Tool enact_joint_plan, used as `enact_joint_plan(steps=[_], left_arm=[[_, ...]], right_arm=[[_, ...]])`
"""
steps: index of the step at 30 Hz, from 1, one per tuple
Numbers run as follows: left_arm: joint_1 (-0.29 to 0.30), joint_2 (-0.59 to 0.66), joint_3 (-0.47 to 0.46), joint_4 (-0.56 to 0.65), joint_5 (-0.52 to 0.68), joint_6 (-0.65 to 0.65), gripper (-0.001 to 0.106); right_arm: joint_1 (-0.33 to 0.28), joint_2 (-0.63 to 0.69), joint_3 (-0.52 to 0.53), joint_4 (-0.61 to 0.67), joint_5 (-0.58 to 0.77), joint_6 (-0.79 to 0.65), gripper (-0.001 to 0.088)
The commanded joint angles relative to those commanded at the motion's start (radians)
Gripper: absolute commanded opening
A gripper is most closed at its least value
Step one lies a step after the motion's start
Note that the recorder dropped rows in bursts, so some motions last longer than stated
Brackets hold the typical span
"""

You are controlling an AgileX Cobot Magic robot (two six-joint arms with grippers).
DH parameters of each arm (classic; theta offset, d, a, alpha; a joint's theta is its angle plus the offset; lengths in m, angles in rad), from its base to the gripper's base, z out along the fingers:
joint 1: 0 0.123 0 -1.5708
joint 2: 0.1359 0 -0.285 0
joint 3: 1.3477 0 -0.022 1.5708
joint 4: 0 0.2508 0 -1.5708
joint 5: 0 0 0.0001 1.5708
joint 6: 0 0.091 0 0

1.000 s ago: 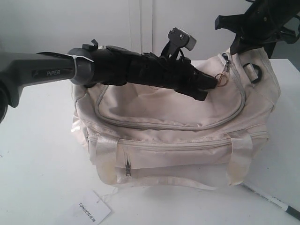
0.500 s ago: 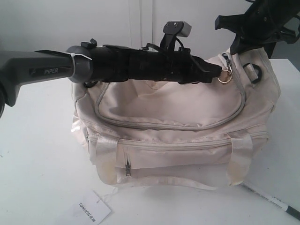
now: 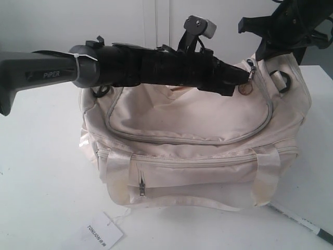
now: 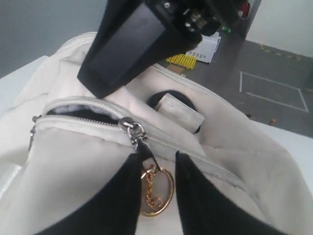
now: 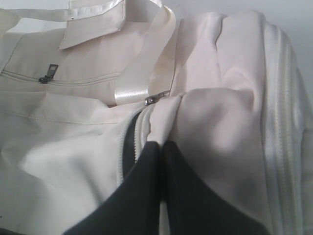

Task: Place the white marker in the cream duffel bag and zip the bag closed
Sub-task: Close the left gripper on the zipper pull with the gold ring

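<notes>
Left claw (image 4: pixel 154 157), parted astride the zipper pull (image 4: pixel 139 138), reaches level across the cream duffel bag (image 3: pixel 197 130); right claw (image 5: pixel 162 145) pinches its fabric

The cream duffel bag (image 3: pixel 197 130) has shiny pale handles (image 3: pixel 266 174) and a dark inside. The left hand (image 4: pixel 156 159) and the right hand (image 5: pixel 161 144) are both black. By the left hand hangs a gold ring (image 4: pixel 156 193) on a silver zip pull (image 4: pixel 133 128). The arm (image 3: pixel 36 78) behind that hand is grey with white letters. The counter (image 3: pixel 41 182) is white. The paper tag (image 3: pixel 99 233) is white with black letters. The white marker (image 3: pixel 296 221) has a dark end.
</notes>
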Motion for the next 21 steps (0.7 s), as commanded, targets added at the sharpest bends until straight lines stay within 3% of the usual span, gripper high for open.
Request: enact_joint_plan(steps=[8, 21], left_arm=[[-0.001, 0.008, 0.0, 0.0, 0.0, 0.202, 0.051], [-0.031, 0.066, -0.002, 0.0, -0.056, 0.311, 0.063]], right_arm=[[0.0, 0.0, 0.0, 0.0, 0.0, 0.0, 0.0], [0.0, 0.0, 0.0, 0.0, 0.0, 0.0, 0.0]])
